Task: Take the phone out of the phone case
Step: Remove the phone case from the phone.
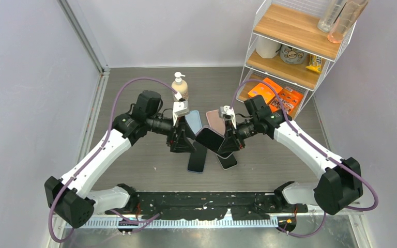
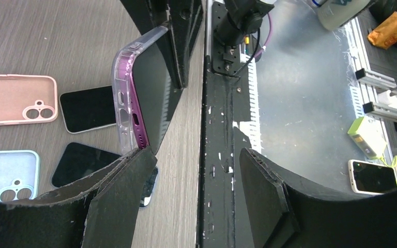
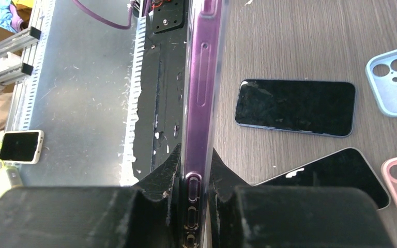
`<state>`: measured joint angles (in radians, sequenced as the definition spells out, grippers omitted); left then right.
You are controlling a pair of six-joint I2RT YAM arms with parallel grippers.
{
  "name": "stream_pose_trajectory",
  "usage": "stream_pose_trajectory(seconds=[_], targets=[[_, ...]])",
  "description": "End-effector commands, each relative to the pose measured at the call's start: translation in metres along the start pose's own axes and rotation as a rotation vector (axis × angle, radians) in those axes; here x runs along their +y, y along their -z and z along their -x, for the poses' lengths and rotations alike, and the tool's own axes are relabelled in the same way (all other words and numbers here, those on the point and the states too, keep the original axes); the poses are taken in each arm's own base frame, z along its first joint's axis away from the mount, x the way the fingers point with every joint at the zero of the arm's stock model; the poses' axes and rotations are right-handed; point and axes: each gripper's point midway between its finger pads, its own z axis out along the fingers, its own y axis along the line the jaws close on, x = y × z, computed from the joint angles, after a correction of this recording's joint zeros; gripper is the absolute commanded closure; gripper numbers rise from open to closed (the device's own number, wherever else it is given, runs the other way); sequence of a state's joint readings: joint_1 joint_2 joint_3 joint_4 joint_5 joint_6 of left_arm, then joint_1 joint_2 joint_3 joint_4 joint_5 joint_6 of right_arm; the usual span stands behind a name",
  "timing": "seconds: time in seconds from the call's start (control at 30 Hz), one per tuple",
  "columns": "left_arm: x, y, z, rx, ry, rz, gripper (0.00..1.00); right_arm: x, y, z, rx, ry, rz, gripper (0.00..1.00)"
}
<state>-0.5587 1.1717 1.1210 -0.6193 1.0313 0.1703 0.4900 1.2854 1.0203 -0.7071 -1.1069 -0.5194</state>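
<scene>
Grey wood-grain table [image 1: 150, 165] bounded by lilac walls; wire shelf rack [image 1: 289, 51] set at far right corner. Above table centre, purple phone [image 3: 202, 77] held on edge, seated in clear case [image 2: 121, 67], clamped tight by right gripper [image 3: 194, 170]. Jaws of left gripper [image 2: 196, 165] spread wide, nothing grasped; one finger [image 2: 129, 181] placed at cased phone's lower corner, contact not discernible. Two bare phones [image 3: 295, 107] laid flat on table beneath. Empty pink case [image 2: 10, 98] and blue case [image 2: 5, 173] laid side by side nearby.

Purple phone [image 3: 200, 77] inside clear phone case [image 2: 121, 67]. Pink case [image 2: 10, 98], pale blue case [image 2: 5, 173], black-screened loose phones [image 3: 294, 107] on grey wood-grain table [image 2: 46, 36].
</scene>
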Motion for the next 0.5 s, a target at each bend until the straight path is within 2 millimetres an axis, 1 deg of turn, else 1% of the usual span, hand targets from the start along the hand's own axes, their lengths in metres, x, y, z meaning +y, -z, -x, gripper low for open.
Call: stream_pose_trajectory(seconds=[0.0, 0.17, 0.33, 0.47], targets=[[0.010, -0.023, 0.022, -0.079, -0.103, -0.016, 0.27, 0.028, -0.001, 0.048, -0.152, 0.200, 0.138, 0.95], [0.023, -0.035, 0.023, -0.088, -0.107, 0.027, 0.28, 0.032, 0.000, 0.051, -0.164, 0.207, 0.151, 0.95], [0.040, -0.044, 0.027, -0.110, -0.071, 0.074, 0.28, 0.035, 0.001, 0.054, -0.177, 0.218, 0.155, 0.95], [0.046, -0.052, 0.029, -0.115, -0.049, 0.076, 0.29, 0.038, 0.001, 0.055, -0.183, 0.223, 0.162, 0.95]])
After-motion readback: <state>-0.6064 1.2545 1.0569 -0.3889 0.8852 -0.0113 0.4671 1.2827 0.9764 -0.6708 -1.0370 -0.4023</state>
